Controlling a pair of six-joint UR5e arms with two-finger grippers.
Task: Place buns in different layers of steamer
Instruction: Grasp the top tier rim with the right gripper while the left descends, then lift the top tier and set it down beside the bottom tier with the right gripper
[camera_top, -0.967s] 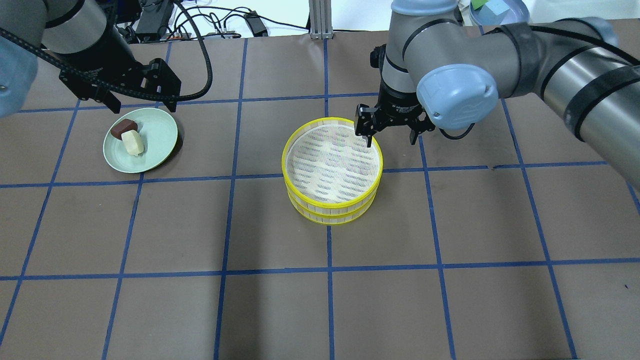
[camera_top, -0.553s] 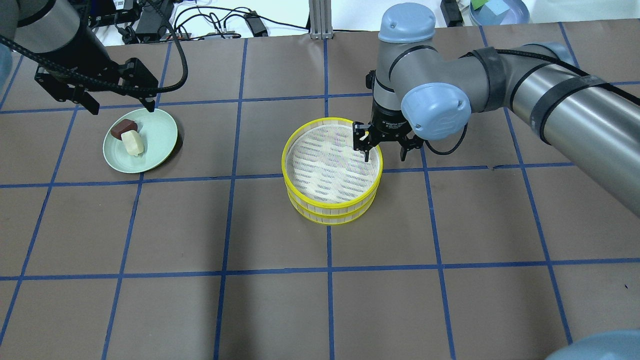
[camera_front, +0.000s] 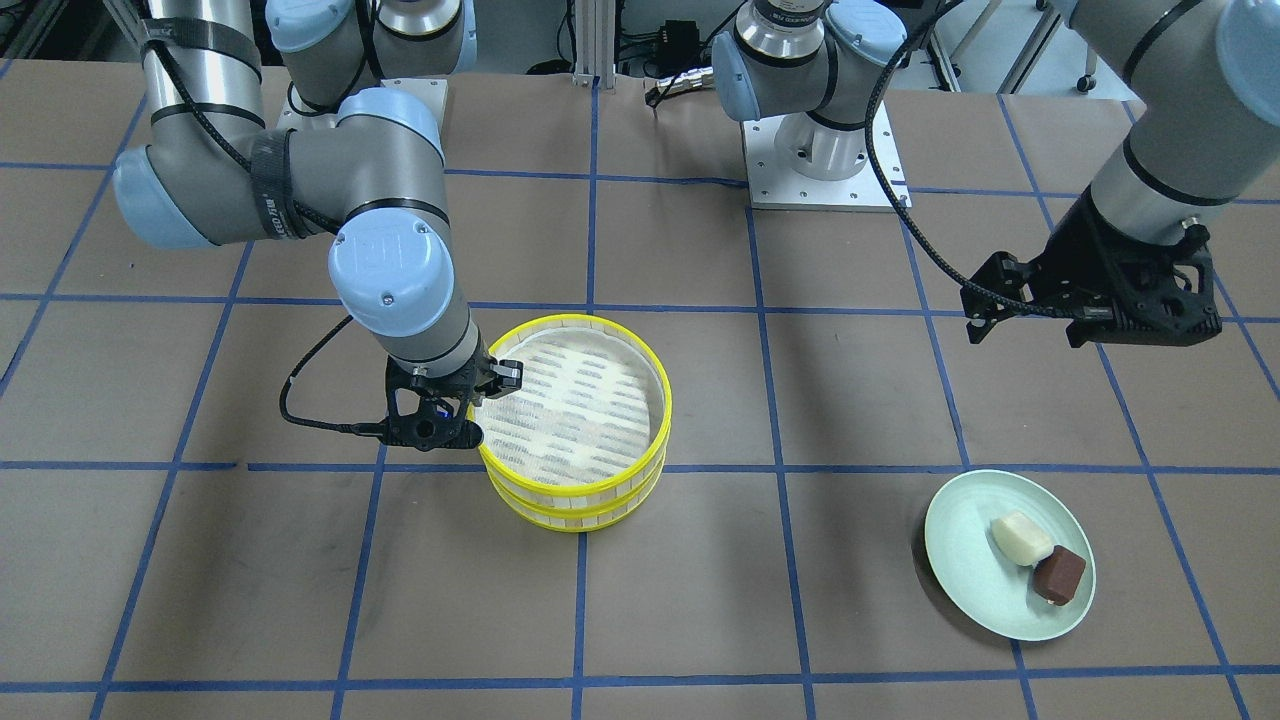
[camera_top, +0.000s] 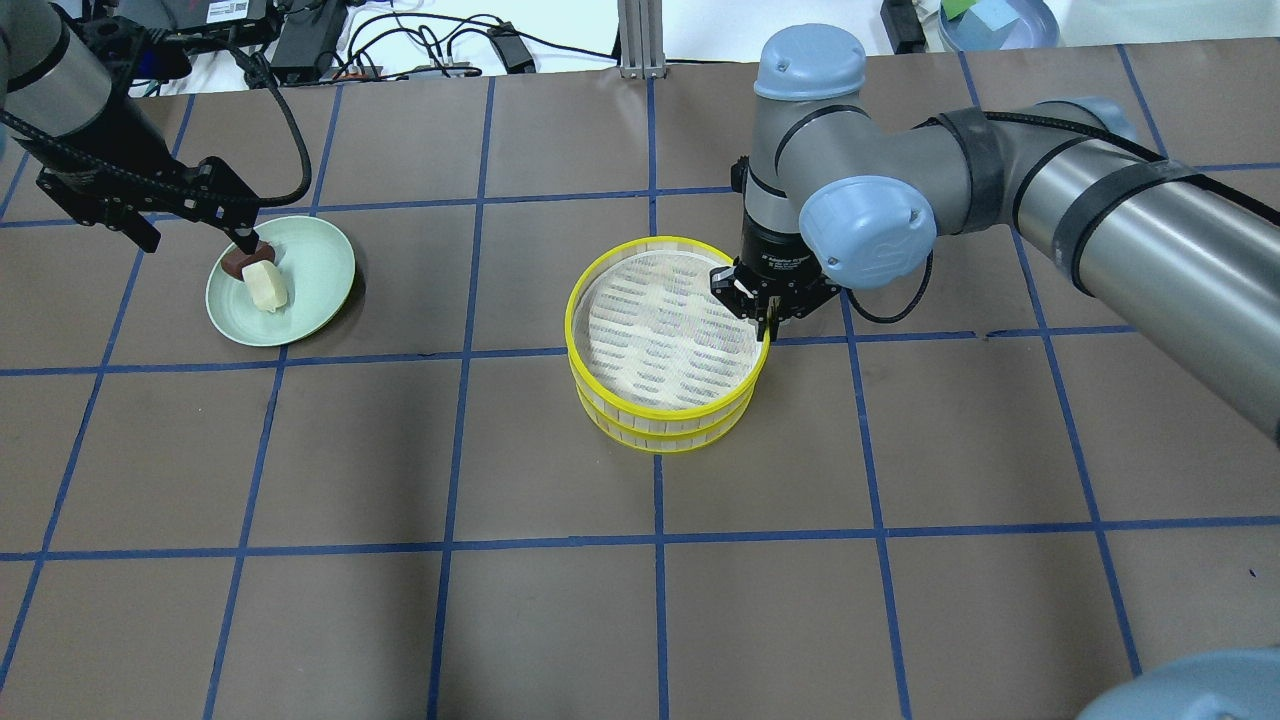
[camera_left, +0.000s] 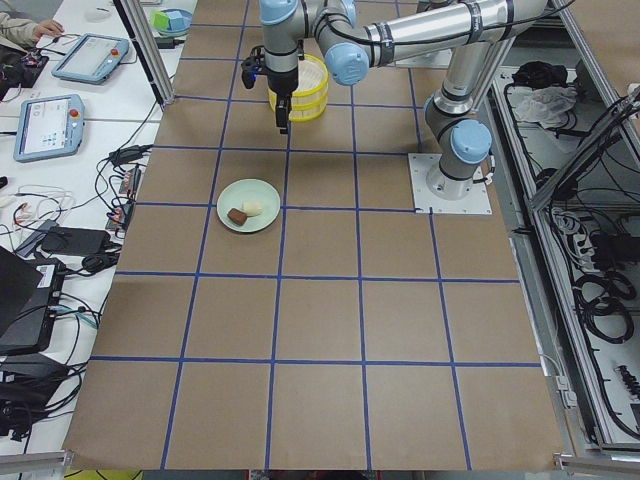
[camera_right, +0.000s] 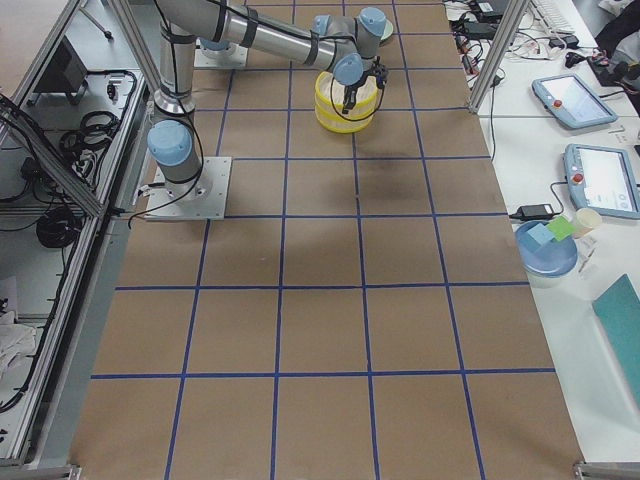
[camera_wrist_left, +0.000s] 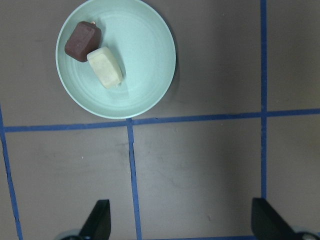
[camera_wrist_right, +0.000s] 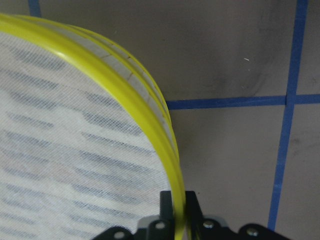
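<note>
The two steamer layers stand stacked at mid-table, the top layer on the lower layer, both with white mesh floors showing nothing in them. My right gripper is shut on the top layer's yellow rim at its right side, one finger inside and one outside. The creamy-white bun and the reddish-brown bun lie touching on a pale green plate. My left gripper is open and empty, held above the plate's far-left edge. In the left wrist view the buns lie ahead of it.
The brown table has a blue tape grid. Cables and power bricks lie along the far edge. A blue bowl with coloured blocks stands off the table at far right. The arms' base plates are in front of the steamer.
My right gripper has dropped onto the top layer's rim and shut on it. My left gripper has moved left and lower, from behind the plate to over its far-left edge, still open.
</note>
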